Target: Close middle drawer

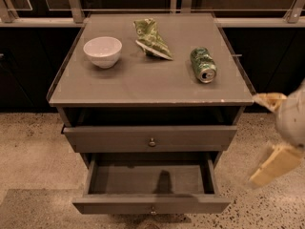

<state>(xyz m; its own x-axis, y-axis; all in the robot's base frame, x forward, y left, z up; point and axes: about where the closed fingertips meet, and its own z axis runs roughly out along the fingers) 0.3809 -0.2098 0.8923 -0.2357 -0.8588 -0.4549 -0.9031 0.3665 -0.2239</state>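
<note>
The middle drawer (151, 203) is pulled far out toward the near side, below the slightly open top drawer (190, 138). The gripper (267, 136) hangs well right of both, fingers spread, holding nothing.

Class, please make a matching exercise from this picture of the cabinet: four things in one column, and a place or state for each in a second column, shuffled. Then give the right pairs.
Column one
1. white bowl
2. green can
3. middle drawer
4. gripper

Column two
A. pulled far out
B. lying on its side on the cabinet top
C. past the cabinet top's right edge in the picture, open, holding nothing
D. standing upright on the cabinet top, towards the left of the picture

Pairs: 1-D, 2-B, 3-A, 4-C
</note>
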